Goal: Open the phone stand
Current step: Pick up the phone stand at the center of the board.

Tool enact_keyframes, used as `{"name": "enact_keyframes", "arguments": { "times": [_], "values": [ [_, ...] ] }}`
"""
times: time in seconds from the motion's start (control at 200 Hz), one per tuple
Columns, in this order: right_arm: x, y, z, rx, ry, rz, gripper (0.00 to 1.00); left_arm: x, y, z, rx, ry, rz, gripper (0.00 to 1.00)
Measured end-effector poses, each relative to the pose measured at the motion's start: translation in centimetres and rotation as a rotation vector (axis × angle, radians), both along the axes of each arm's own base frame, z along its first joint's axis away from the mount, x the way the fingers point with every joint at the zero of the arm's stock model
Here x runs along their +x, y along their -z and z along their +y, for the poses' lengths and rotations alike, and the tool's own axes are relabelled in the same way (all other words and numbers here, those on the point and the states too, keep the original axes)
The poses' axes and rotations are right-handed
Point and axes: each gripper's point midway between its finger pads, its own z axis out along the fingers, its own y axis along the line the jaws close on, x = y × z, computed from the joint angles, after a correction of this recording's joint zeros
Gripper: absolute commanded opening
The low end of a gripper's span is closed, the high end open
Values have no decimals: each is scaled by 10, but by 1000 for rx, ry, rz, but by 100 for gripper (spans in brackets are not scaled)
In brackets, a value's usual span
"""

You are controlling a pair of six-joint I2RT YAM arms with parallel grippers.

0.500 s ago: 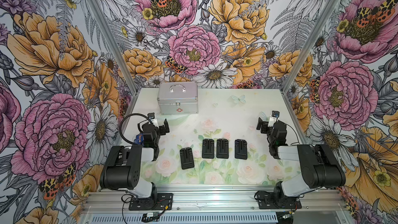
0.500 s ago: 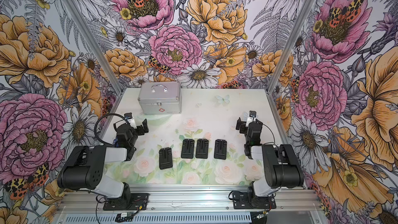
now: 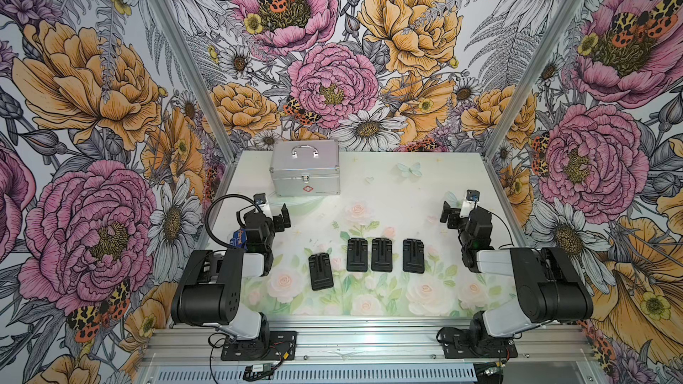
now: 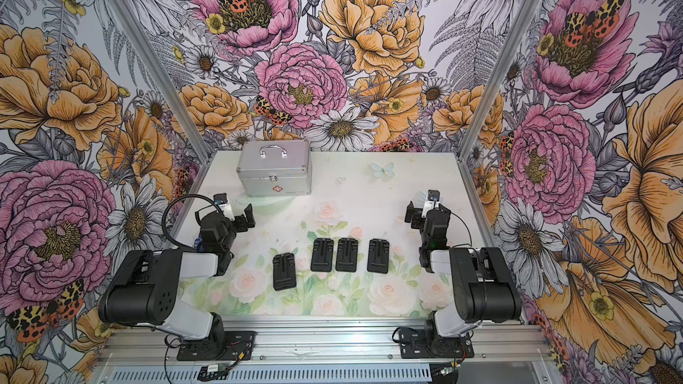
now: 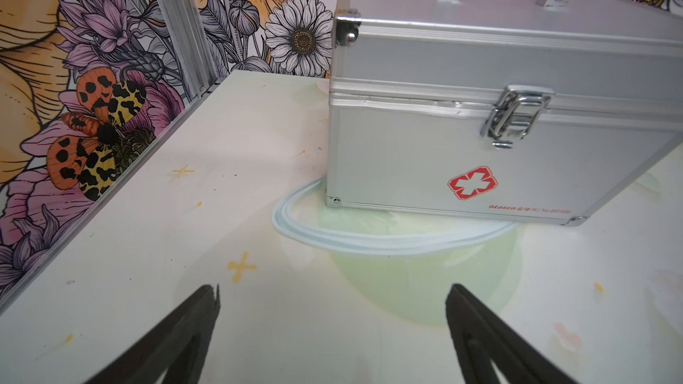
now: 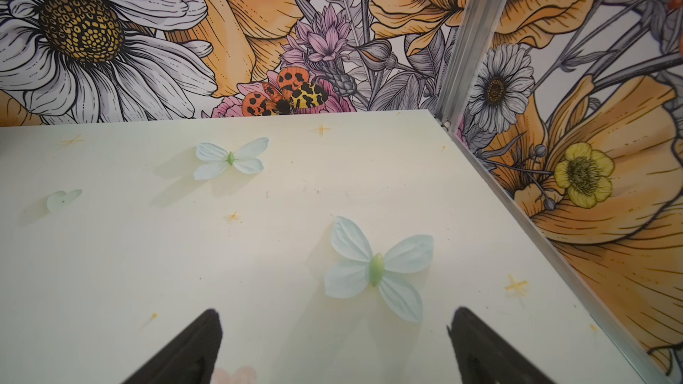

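In both top views the left arm [image 3: 218, 286] and right arm [image 3: 543, 286] are folded back over their bases, elbows bent and forearms reaching forward and slightly inward. The left gripper [image 5: 332, 289] and right gripper [image 6: 334, 313] both have their jaws spread wide with nothing between them. The wrists appear pitched slightly downward, though that is hard to judge from above.

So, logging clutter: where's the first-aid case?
In both top views the first-aid case stands at the table's far edge, left side, beyond the left end effector.
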Motion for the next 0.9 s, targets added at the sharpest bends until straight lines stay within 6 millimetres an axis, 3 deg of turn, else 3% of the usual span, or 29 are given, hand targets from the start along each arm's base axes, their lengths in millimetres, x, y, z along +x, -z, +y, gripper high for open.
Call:
{"name": "enact_keyframes", "arguments": {
  "times": [0.515,0.615,0.725,0.901],
  "values": [
    [1,7,1,-7,-6,53,99,3,-3,-6,26,20,14,99],
    [16,-1,1,-19,9,122,99,9,-20,-13,39,38,9,99],
    [41,-32,3,-33,39,145,99,13,-47,-24,55,66,-19,99],
    [51,-53,36,-50,11,233,99,6,-77,-35,47,85,-6,99]
  ]
}}
